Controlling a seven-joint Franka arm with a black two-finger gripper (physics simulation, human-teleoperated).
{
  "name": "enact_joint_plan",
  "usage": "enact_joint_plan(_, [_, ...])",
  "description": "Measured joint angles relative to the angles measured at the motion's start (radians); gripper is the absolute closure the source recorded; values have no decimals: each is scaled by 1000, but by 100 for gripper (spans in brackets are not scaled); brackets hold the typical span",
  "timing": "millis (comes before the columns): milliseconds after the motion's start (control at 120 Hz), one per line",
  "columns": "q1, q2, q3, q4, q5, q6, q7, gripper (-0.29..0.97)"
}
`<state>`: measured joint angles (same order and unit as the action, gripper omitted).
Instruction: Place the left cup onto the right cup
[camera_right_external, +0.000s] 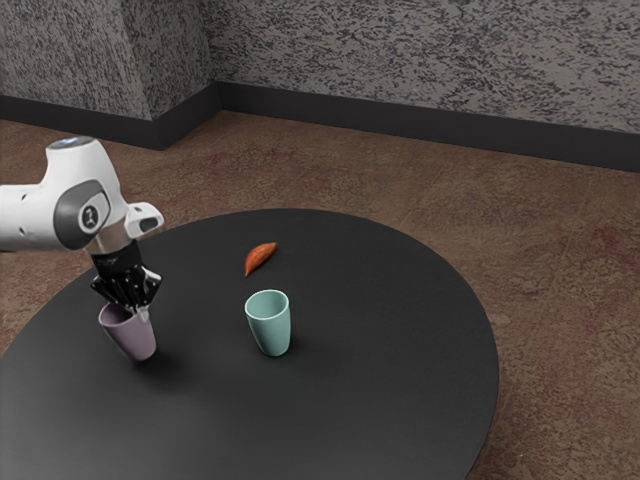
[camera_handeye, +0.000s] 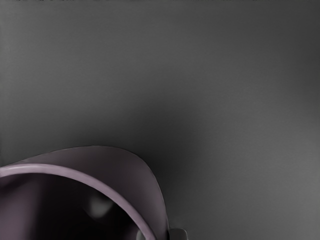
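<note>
Tool (camera_right_external: 138, 308) looks clenched on the rim wall of the purple cup (camera_right_external: 130, 335), which stands on the counter (camera_right_external: 380, 400) to the exterior view's left of the teal cup (camera_right_external: 268, 322); probably light, stiff, slick plastic, so a rim pinch suits.

Purple cup (camera_handeye: 148, 184) over dark table (camera_handeye: 210, 75)
</note>
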<state>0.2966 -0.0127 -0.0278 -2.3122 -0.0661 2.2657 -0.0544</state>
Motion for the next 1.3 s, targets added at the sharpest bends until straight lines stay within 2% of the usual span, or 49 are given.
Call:
enact_joint_plan(333, [-26, -58, -32, 67, 8, -78, -1, 79])
enact_joint_plan(433, [-36, -61, -61, 101, 31, -114, -5, 79])
enact_joint_plan(575, [-45, -61, -129, 191, 102, -199, -31, 79])
enact_joint_plan(758, [-57, -55, -190, 264, 149, -283, -65, 78])
enact_joint_plan(1117, [-79, -48, -325, 334, 140, -340, -110, 78])
enact_joint_plan(1300, [-111, -26, -352, 374, 135, -344, -128, 78])
